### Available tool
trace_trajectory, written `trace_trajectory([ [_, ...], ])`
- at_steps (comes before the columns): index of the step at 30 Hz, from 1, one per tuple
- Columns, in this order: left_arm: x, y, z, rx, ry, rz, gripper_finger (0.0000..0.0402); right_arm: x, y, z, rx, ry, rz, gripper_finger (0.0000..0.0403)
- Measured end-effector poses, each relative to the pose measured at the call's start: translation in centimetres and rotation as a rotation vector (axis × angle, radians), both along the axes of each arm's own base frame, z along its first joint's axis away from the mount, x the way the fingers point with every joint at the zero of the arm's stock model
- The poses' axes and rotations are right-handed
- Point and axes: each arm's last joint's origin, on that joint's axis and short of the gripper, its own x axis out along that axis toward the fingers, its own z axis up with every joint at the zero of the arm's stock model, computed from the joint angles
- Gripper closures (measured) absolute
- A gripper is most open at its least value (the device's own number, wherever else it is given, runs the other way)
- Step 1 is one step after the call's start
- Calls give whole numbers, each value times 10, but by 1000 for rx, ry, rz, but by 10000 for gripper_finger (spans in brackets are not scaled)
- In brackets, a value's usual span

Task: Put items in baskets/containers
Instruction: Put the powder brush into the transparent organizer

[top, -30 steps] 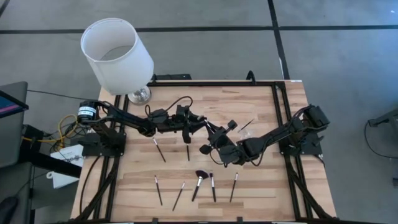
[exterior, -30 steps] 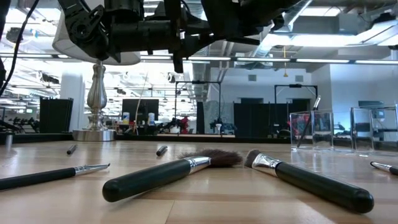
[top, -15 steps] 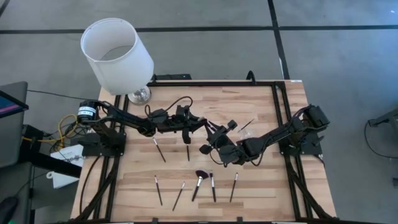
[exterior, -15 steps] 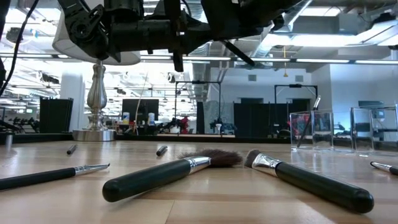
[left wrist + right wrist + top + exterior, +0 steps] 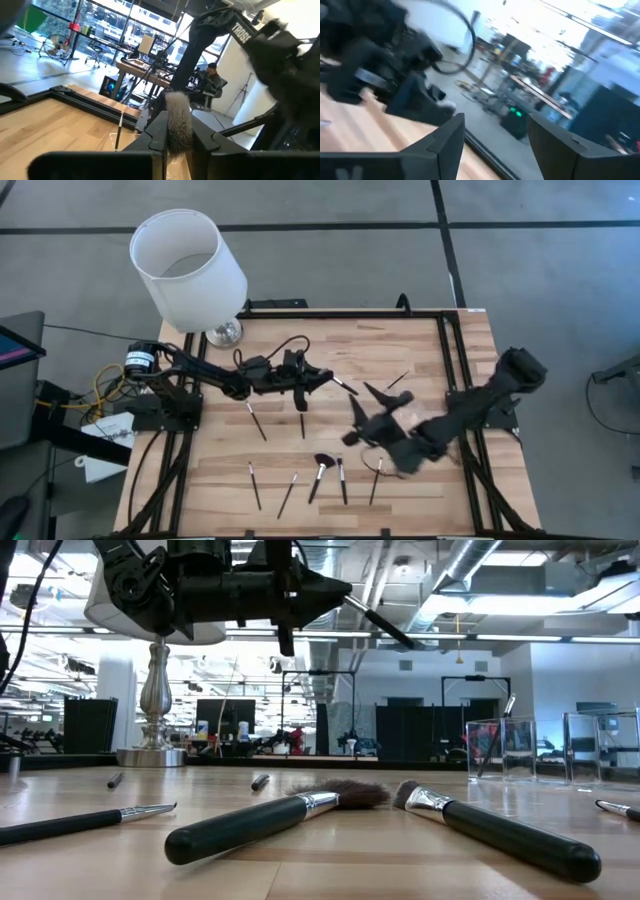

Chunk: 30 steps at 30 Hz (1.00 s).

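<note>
My left gripper (image 5: 322,380) (image 5: 335,590) hangs above the table's middle, shut on a slim black-handled brush (image 5: 345,387) that juts out toward the right. My right gripper (image 5: 358,415) (image 5: 495,145) stands open right of it, holding nothing. The clear container (image 5: 395,392) (image 5: 500,750) sits at the right of the table's middle. One brush (image 5: 399,379) leans inside it. Several more brushes lie flat on the wood. Two (image 5: 256,420) (image 5: 302,421) are under the left arm. The fluffy one (image 5: 320,473) and others (image 5: 376,480) lie near the front edge. My left gripper pinches the brush at its bristle head (image 5: 177,122) between its two fingers. The fingers come level from the table's left and lie along the brush. The ferrule and handle (image 5: 385,628) stick out past the fingertips and slope slightly down, lifted clear of the table.
A white lampshade (image 5: 188,268) on a silver foot (image 5: 225,332) stands at the table's far left corner. A black frame (image 5: 447,340) borders the table. Cables (image 5: 290,345) trail over the left arm. Bare wood lies between the lamp and the container.
My right gripper has let go of the brush and drawn back toward the table's right and near edges. The brush stays lifted in my left gripper alone, its handle now free in the air.
</note>
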Motion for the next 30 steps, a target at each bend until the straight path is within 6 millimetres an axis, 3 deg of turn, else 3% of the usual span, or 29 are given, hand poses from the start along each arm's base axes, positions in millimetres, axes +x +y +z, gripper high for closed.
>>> trace_trajectory([
  [5, 10, -10, 10, 26, 9, -11, 371, -40, 6, 39, 86, -111, 89, 199],
  [13, 27, -26, 29, 129, 58, 15, 367, -77, -20, 82, 220, -279, 101, 231],
  [17, 31, -30, 35, 151, 39, 10, 370, -78, -28, 88, 229, -298, 83, 242],
  [20, 41, -30, 27, 155, 62, 7, 368, -75, -32, 87, 224, -297, 64, 248],
  [25, 75, -30, 3, 158, 109, -4, 372, -69, -33, 79, 197, -266, 48, 254],
  [30, 101, -22, -3, 160, 95, 8, 365, -68, -34, 77, 185, -250, 44, 254],
])
